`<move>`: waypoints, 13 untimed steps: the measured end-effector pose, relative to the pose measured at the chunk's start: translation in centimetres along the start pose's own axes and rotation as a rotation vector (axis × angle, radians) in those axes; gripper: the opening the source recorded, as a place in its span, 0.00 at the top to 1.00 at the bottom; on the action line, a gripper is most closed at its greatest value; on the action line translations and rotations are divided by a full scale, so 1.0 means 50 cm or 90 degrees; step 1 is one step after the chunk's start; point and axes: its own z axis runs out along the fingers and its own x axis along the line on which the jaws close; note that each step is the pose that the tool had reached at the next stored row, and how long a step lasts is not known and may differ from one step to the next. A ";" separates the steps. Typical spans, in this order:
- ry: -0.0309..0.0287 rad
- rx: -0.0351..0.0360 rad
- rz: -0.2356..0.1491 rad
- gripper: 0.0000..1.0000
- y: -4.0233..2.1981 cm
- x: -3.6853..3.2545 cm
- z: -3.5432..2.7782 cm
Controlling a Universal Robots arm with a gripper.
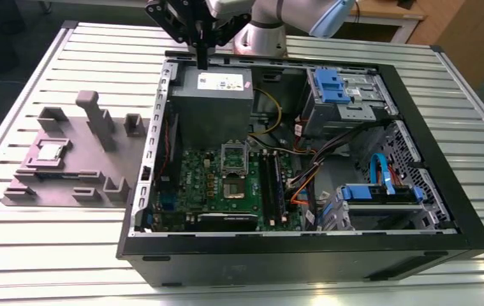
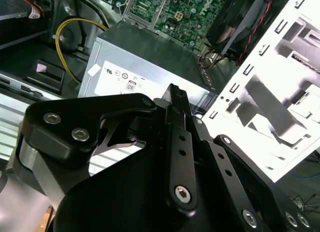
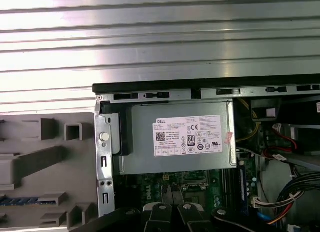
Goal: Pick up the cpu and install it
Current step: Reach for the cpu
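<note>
Gripper (image 1: 201,64), jaws closed and empty, over power supply (image 1: 212,95); cpu (image 1: 50,151) on grey fixture (image 1: 63,188), well apart; square, level approach advised.

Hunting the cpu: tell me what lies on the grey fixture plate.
On the fixture plate, the cpu sits in a pinkish recess, grey posts nearby. Beneath the chip is covered.

Pale arm (image 1: 269,25) high in the exterior view, claw (image 1: 201,64) straight down, fingers (image 1: 201,48) together, empty.
</note>
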 end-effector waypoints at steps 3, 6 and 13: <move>0.0000 0.0000 0.000 0.90 0.000 0.001 0.000; 0.0000 0.0000 0.000 0.90 0.000 0.003 0.000; 0.0000 0.0000 0.000 0.90 0.000 0.006 0.000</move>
